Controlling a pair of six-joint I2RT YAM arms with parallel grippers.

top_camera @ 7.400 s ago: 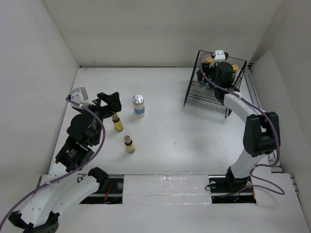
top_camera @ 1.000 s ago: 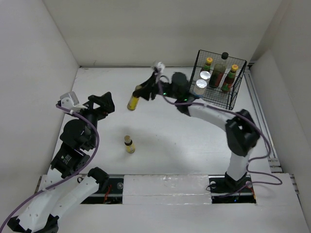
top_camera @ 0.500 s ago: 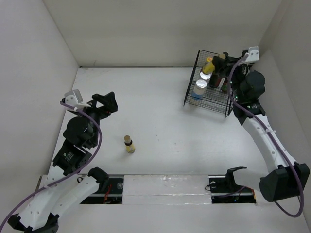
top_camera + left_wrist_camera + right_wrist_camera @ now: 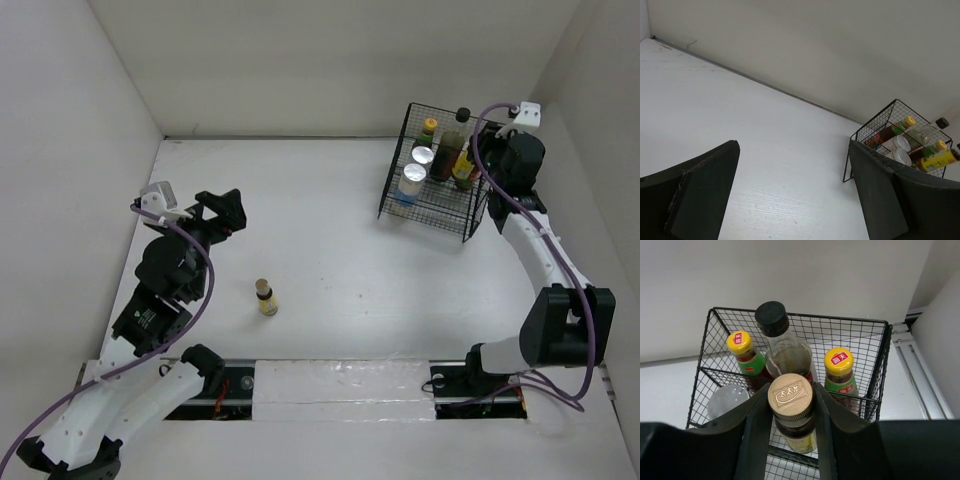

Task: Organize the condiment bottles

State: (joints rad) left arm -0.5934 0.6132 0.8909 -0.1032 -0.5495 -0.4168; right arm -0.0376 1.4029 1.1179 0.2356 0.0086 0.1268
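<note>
Right claw (image 4: 790, 407) is at the black wire basket (image 4: 392, 190) in the far right corner of the white table (image 4: 340, 230). Its jaws are drawn in narrow and clamped on the gold cap of a tiny yellow bottle (image 4: 790, 396), with a finger (image 4: 757, 415) on each side. Whether the bottle is inside the rim or just above it, I can't tell.

Standing in the basket is a tall dark black-capped bottle (image 4: 772, 320). A brown yellow-capped bottle with a red-green label (image 4: 742, 352) is on one side and its twin (image 4: 840, 367) on the other. A white silver-capped bottle (image 4: 422, 155) and a second white one (image 4: 410, 182) stand along the basket's left side.

Near the table's left edge the left claw (image 4: 792, 175) hovers, jaws wide apart and empty. Another tiny yellow bottle (image 4: 266, 298) stands upright alone towards the near edge, left of centre.
</note>
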